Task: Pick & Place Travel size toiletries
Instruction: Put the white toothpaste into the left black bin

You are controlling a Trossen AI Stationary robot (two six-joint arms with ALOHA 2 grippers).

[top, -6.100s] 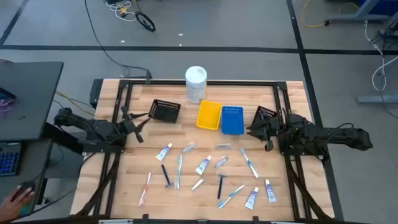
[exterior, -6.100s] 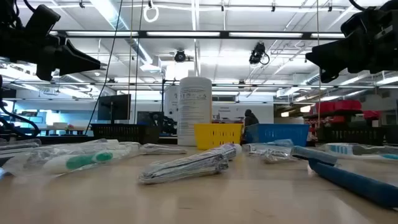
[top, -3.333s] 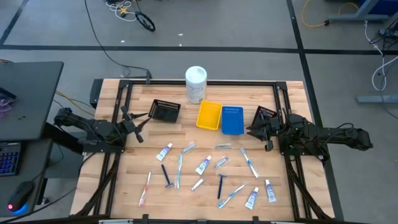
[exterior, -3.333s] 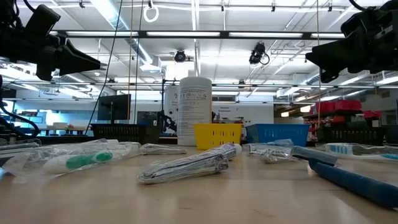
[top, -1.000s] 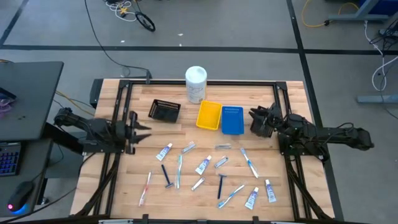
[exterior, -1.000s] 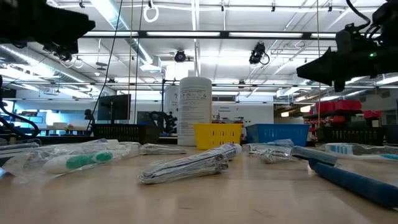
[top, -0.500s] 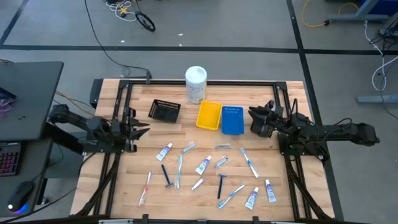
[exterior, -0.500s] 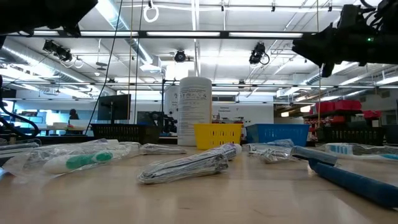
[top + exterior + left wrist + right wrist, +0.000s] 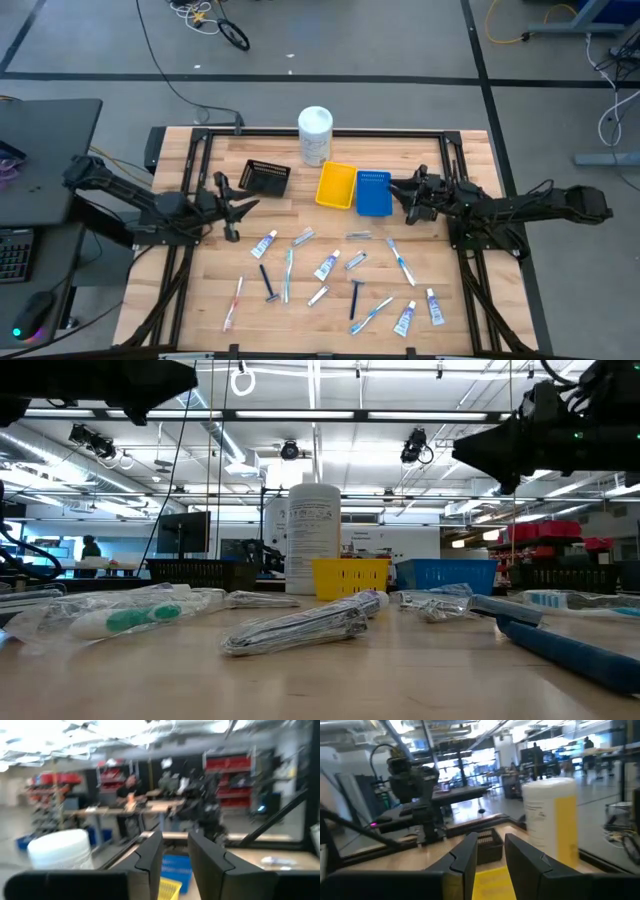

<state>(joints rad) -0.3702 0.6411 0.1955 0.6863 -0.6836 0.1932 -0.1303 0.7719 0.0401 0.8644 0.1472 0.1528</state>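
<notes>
From above, the travel size toiletries were seen scattered over the near half of the wooden table. The left gripper was held over the table's left side, the right gripper beside the blue tray. At table height, the toiletries were seen lying flat. In both wrist views, fingers were parted, nothing grasped.
</notes>
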